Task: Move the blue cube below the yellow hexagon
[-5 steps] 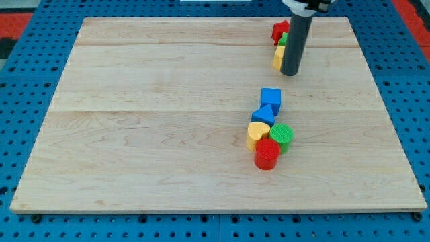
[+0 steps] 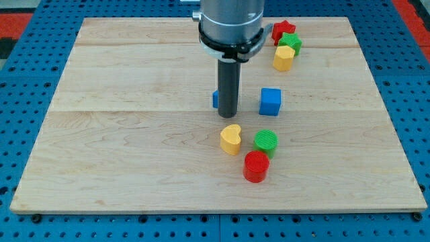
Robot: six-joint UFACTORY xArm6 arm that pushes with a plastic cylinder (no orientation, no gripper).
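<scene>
The blue cube (image 2: 270, 101) lies right of the board's middle. The yellow hexagon (image 2: 283, 58) lies above it near the view's top right, touching a green block (image 2: 291, 43) and a red star (image 2: 283, 29). My tip (image 2: 228, 115) rests on the board left of the blue cube, a clear gap apart. A second blue block (image 2: 216, 99) shows only as a sliver behind the rod's left side; its shape is hidden.
A yellow heart (image 2: 230, 139) lies just below my tip. A green cylinder (image 2: 266, 141) sits to its right, with a red cylinder (image 2: 256, 166) below it. The wooden board (image 2: 134, 134) is edged by a blue pegboard.
The rod moved from the top right cluster to the board's middle. The second blue block is now left of the cube. The heart and both cylinders shifted left and apart.
</scene>
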